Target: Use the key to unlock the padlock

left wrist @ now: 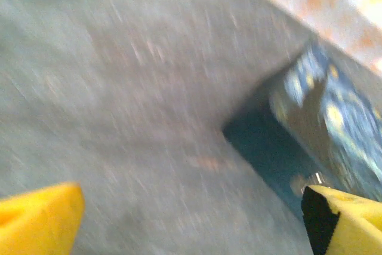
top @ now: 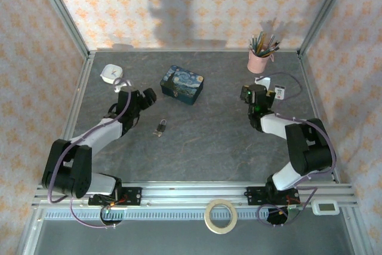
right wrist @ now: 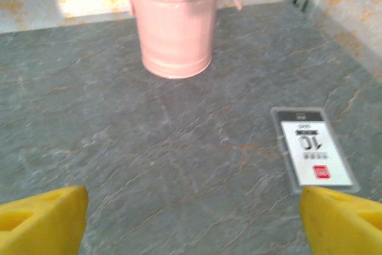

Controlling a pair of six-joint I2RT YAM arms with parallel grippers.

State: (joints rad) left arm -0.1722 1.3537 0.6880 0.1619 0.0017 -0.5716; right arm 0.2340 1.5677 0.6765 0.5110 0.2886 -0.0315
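1. Padlock (top: 162, 128): tiny dark thing lying flat on the grey table (top: 221, 141), on the near side of the starry-night tin (top: 182, 84), a bit to its left and clearly apart from it. A small key lies with it. Nothing else is touching it.
2. Left gripper (top: 149, 95) hangs just left of the tin, between it and a white round gadget (top: 111, 74). Its wrist cam is blurry, but the yellow fingers (left wrist: 39, 219) sit wide apart with nothing between them, and the tin's corner (left wrist: 322, 129) is right ahead.
3. Right gripper (top: 255, 91) is well off to the tin's right. Its fingers (right wrist: 42, 219) are spread too, only bare table between them.
4. Also to the tin's right, past that gripper: a pink bucket (right wrist: 175, 25) of pencils standing upright, and a small printed card (right wrist: 313, 150) lying flat nearer the gripper.
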